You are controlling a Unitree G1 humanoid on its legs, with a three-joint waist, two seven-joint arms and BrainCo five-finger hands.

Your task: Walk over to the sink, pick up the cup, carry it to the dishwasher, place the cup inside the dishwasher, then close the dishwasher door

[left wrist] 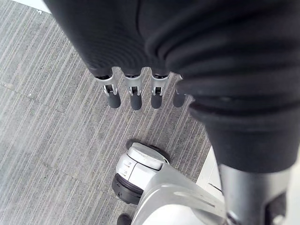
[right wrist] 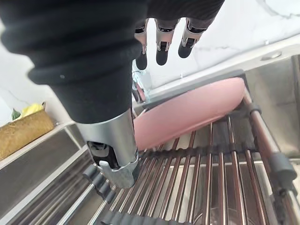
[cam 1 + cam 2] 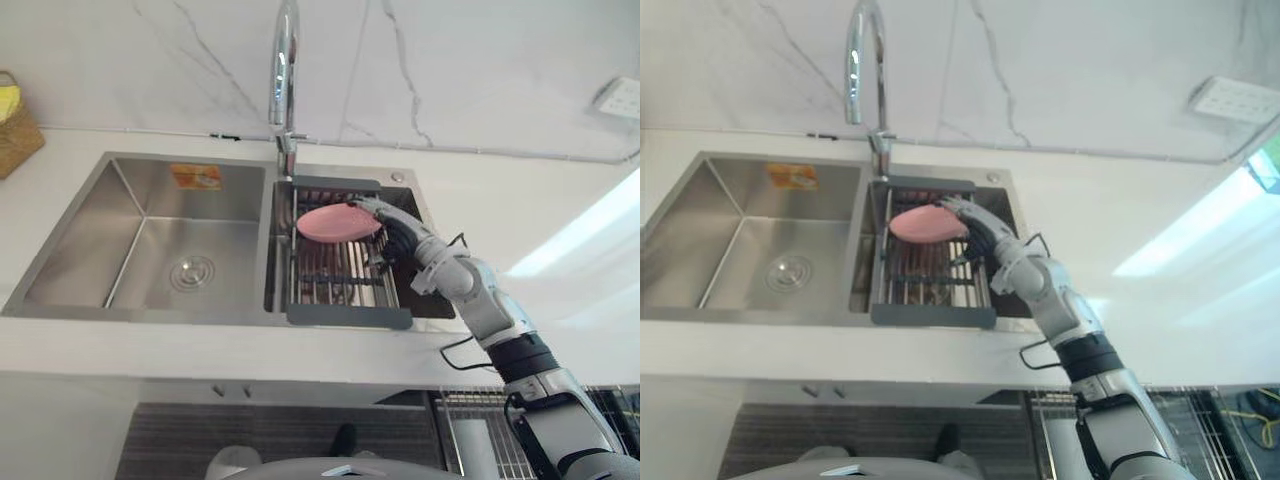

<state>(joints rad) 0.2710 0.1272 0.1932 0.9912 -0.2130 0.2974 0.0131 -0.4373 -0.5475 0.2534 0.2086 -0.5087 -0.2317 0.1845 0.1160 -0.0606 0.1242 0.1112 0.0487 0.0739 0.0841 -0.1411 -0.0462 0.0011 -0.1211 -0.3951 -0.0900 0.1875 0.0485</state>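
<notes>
Right hand (image 3: 398,232), in the head views, reaches across the bench (image 3: 500,200) to the pink cup (image 3: 338,222) lying on the drying rack (image 3: 345,318) over the sink (image 3: 150,200). Left hand (image 1: 136,93), in its wrist view, hangs relaxed over the floor (image 1: 47,117). Right wrist view: fingers (image 2: 161,51) straight above the cup, thumb apart, nothing grasped; best to lower, straddle the rim, then clench.

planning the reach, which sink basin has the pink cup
The right basin, whose rack holds the pink cup beside the right hand; the left basin has no rack.
</notes>
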